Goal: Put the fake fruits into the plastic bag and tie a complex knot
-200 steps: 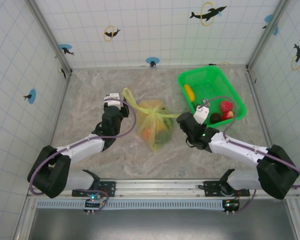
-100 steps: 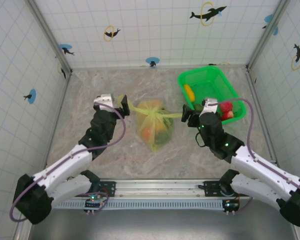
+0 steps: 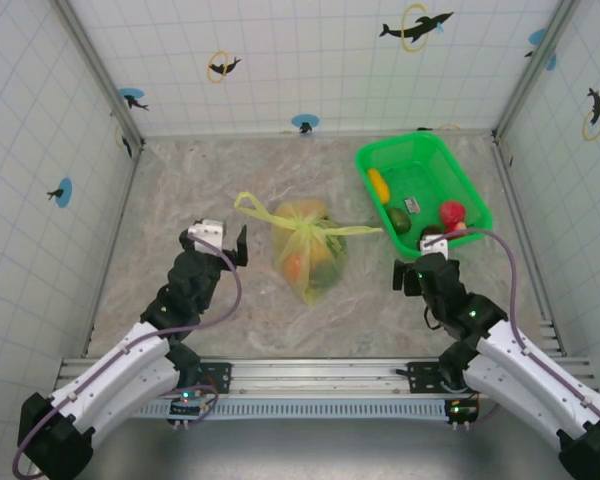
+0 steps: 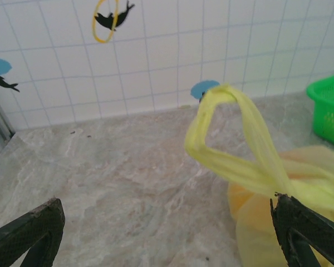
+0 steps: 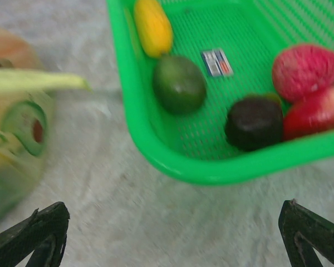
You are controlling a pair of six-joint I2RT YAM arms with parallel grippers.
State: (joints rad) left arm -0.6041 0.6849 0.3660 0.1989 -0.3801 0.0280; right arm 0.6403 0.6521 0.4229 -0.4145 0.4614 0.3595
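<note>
Plastic bag (image 3: 308, 250) holds fake fruits (image 3: 294, 266), green tray (image 3: 372, 162) five more, on marble table (image 3: 180, 185) within tiled walls (image 3: 310, 70); left gripper (image 4: 167, 233) and right gripper (image 5: 172, 231) spread apart, empty

I work in a staged robot test cell, no home or kitchen: ahead of my left pincer (image 4: 166, 203) and off to both its sides rise white grid-printed walls (image 4: 156, 61) dotted with dolphin stickers (image 4: 108, 19), joined by bare metal corner posts (image 3: 98, 75); under it lies a marble-look tabletop (image 4: 111, 178), and behind it an aluminium rail (image 3: 320, 374) carries my arm bases (image 3: 188, 375)
</note>
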